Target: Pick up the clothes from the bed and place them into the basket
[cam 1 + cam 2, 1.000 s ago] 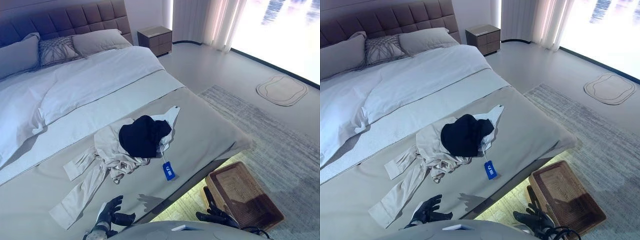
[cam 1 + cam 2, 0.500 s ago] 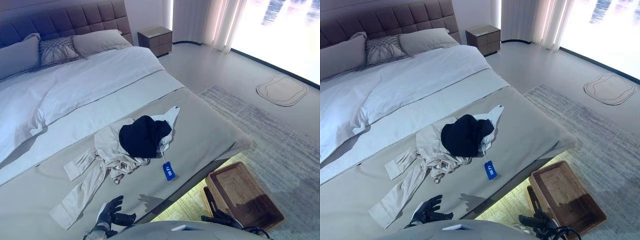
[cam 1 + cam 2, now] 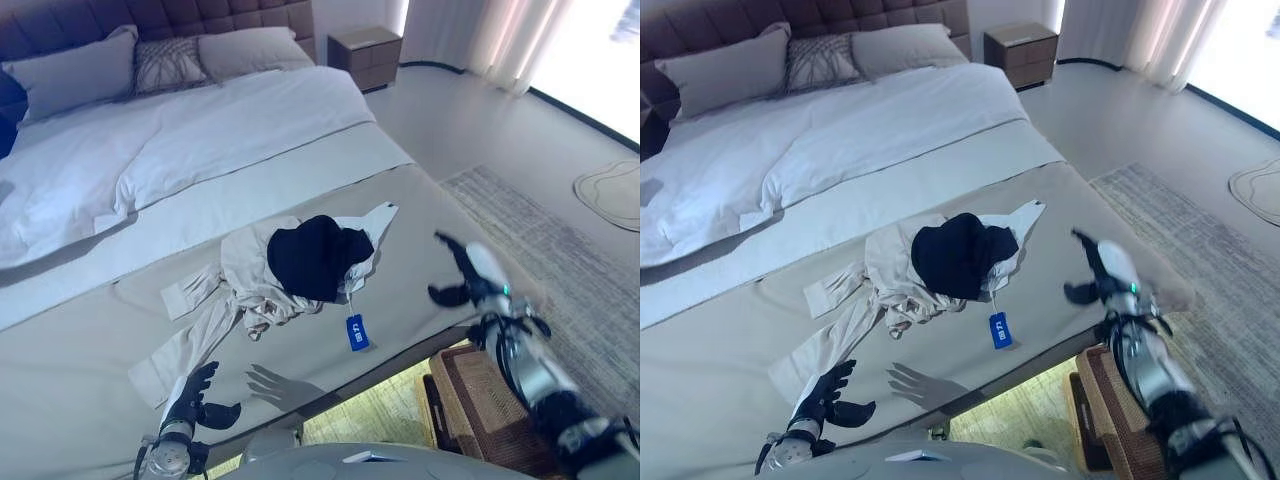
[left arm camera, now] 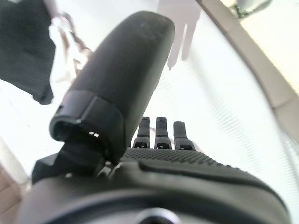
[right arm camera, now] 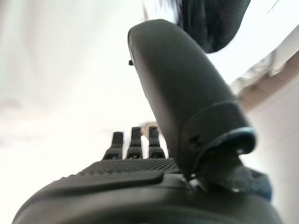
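One clothes heap (sleeve robot-ward).

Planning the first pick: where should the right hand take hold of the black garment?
Probably at the bunched right edge of the black garment, coming from the right hand, which is open beside it. It lies on top of the beige garment, so a top pinch should lift it alone.

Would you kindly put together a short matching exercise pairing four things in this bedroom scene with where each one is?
Things:
1. dark garment
2. blue tag
3. right hand
4. basket

Places:
A. on the floor beside the bed's foot
B. raised over the bed's corner, holding nothing
C. on top of the pale clothes
D. on the bedcover near the edge

Pairs: 1-C, 2-D, 3-B, 4-A
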{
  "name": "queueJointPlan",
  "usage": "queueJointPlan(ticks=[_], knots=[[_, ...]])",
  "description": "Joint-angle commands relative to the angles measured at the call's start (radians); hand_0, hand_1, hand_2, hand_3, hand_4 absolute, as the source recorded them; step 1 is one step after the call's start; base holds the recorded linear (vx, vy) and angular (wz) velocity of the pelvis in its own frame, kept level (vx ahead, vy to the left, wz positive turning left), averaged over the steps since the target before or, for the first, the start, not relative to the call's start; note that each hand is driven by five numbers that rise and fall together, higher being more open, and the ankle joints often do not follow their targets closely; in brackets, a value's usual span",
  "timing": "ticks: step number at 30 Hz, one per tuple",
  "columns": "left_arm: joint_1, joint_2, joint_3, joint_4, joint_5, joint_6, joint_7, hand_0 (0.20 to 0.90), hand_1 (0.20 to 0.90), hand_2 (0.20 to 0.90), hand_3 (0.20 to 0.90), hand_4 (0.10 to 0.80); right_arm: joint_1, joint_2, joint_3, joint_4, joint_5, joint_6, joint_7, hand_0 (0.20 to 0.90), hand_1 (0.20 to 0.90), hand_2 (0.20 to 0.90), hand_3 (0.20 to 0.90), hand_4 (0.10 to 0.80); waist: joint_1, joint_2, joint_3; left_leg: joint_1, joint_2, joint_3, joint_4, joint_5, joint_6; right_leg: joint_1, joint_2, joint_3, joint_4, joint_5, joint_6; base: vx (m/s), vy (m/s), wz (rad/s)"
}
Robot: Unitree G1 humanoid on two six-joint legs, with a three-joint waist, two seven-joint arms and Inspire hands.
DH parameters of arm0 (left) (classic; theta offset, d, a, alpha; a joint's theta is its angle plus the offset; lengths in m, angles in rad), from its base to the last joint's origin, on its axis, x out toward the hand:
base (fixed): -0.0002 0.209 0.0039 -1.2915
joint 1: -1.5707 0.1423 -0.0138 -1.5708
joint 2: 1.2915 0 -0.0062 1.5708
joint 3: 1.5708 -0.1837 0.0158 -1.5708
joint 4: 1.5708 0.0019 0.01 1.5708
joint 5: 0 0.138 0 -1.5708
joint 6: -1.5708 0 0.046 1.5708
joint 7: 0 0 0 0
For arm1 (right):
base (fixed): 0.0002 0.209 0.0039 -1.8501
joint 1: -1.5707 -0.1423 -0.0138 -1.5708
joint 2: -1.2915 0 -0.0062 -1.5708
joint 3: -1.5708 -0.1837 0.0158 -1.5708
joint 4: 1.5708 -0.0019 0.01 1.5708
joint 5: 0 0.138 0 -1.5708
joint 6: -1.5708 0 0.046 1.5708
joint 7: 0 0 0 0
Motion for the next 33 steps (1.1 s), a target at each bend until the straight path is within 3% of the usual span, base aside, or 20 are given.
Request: queueJointPlan(ticks=[1, 6, 9, 11, 12, 18, 21, 28, 33], knots=[[-0.146, 0.083, -0.062, -0.098, -0.008, -0.088, 0.032, 0.900, 0.900, 0.900, 0.900, 0.800, -0.366, -0.116, 0.038, -0.086, -0.040, 0.052, -0.077, 0.900, 0.900, 0.900, 0.900, 0.800, 0.070, -0.007, 0.082, -0.063, 0.001, -0.037, 0.225, -0.188, -0.032, -0.187, -0.032, -0.016, 0.316, -0.147, -0.082, -0.285, 0.067, 0.29], [-0.149, 0.109, -0.119, -0.198, 0.001, -0.138, 0.055, 0.900, 0.900, 0.900, 0.900, 0.800, -0.590, -0.181, 0.125, -0.048, -0.058, 0.111, -0.076, 0.900, 0.900, 0.900, 0.900, 0.800, 0.108, 0.015, 0.164, -0.190, -0.020, -0.045, 0.361, -0.211, -0.028, -0.314, -0.069, -0.030, 0.473, -0.184, -0.106, -0.167, 0.072, 0.24], [-0.139, 0.150, -0.136, -0.264, 0.045, -0.153, 0.155, 0.900, 0.900, 0.900, 0.900, 0.800, -0.695, -0.205, 0.187, -0.037, -0.075, 0.155, -0.064, 0.900, 0.900, 0.900, 0.900, 0.800, 0.128, 0.027, 0.206, -0.278, -0.029, -0.035, 0.481, -0.247, -0.016, -0.397, -0.097, -0.036, 0.592, -0.218, -0.128, -0.115, 0.064, 0.24], [-0.139, 0.178, -0.136, -0.287, 0.076, -0.130, 0.211, 0.900, 0.900, 0.900, 0.900, 0.800, -0.756, -0.203, 0.227, -0.006, -0.076, 0.177, -0.051, 0.900, 0.900, 0.900, 0.900, 0.800, 0.142, 0.028, 0.223, -0.331, -0.040, -0.034, 0.565, -0.279, -0.004, -0.446, -0.115, -0.039, 0.676, -0.241, -0.141, -0.037, 0.044, 0.19], [-0.141, 0.192, -0.134, -0.297, 0.065, -0.112, 0.226, 0.900, 0.900, 0.900, 0.900, 0.800, -0.798, -0.199, 0.258, 0.018, -0.072, 0.185, -0.035, 0.900, 0.900, 0.900, 0.900, 0.800, 0.153, 0.028, 0.239, -0.367, -0.050, -0.034, 0.652, -0.337, 0.000, -0.476, -0.126, -0.025, 0.770, -0.297, -0.144, 0.000, 0.045, 0.13], [-0.157, 0.244, -0.097, -0.390, -0.046, -0.096, 0.218, 0.900, 0.900, 0.900, 0.900, 0.800, -0.919, -0.206, 0.318, 0.114, -0.082, 0.216, 0.031, 0.900, 0.900, 0.900, 0.900, 0.800, 0.187, 0.041, 0.293, -0.534, -0.085, -0.022, 0.928, -0.440, 0.047, -0.639, -0.172, -0.008, 1.054, -0.391, -0.172, -0.060, 0.012, 0.22], [-0.162, 0.247, -0.079, -0.432, -0.125, -0.116, 0.172, 0.900, 0.900, 0.900, 0.900, 0.800, -0.985, -0.213, 0.352, 0.194, -0.069, 0.219, 0.048, 0.900, 0.900, 0.900, 0.900, 0.800, 0.203, 0.051, 0.320, -0.616, -0.097, -0.025, 1.055, -0.480, 0.061, -0.711, -0.181, -0.003, 1.148, -0.420, -0.180, -0.087, -0.056, 0.27], [-0.168, 0.260, -0.083, -0.504, -0.173, -0.194, 0.181, 0.900, 0.900, 0.900, 0.900, 0.800, -1.100, -0.207, 0.433, 0.314, 0.001, 0.240, 0.099, 0.900, 0.900, 0.900, 0.900, 0.800, 0.229, 0.075, 0.357, -0.776, -0.113, -0.029, 1.215, -0.505, 0.082, -0.871, -0.179, 0.017, 1.302, -0.453, -0.185, -0.070, -0.023, -0.07], [-0.165, 0.279, -0.079, -0.562, -0.206, -0.180, 0.188, 0.900, 0.900, 0.900, 0.900, 0.800, -1.148, -0.194, 0.465, 0.376, 0.039, 0.252, 0.119, 0.900, 0.900, 0.900, 0.900, 0.800, 0.249, 0.086, 0.357, -0.889, -0.128, -0.041, 1.289, -0.509, 0.087, -0.974, -0.179, 0.018, 1.381, -0.466, -0.182, -0.047, -0.016, 0.28]])
